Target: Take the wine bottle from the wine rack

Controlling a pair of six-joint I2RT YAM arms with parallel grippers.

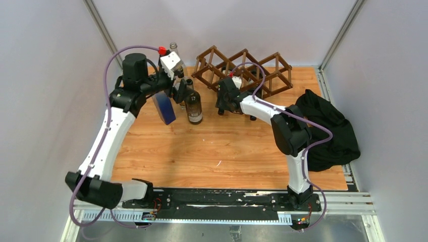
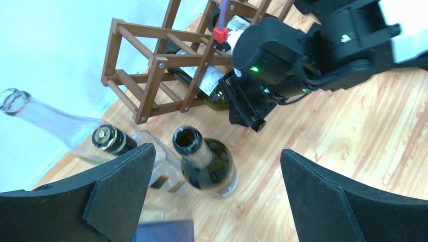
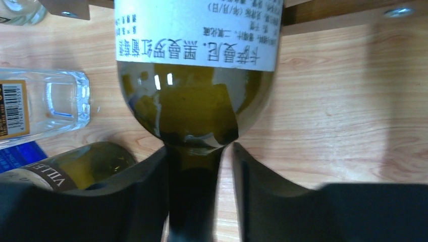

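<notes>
Bearing wine rack [image 2: 156, 65]: tabletop [image 1: 212, 151], grey walls [image 1: 40, 75]

Note for you: the counter [image 1: 217, 151] is light wood-grain board, boxed in on three sides by plain pale grey panels: back wall [image 1: 227, 20], left wall [image 1: 40, 75], right wall [image 1: 393, 75]. Bare metal posts stand in both back corners, left post [image 1: 103, 30] and right post [image 1: 343, 33]. A black cloth [image 1: 330, 131] lies heaped at the counter's right edge. Along the near edge runs a black base plate [image 1: 222, 199], with a dull metal sheet [image 1: 227, 229] before it. Light is even; shadows are faint.
</notes>
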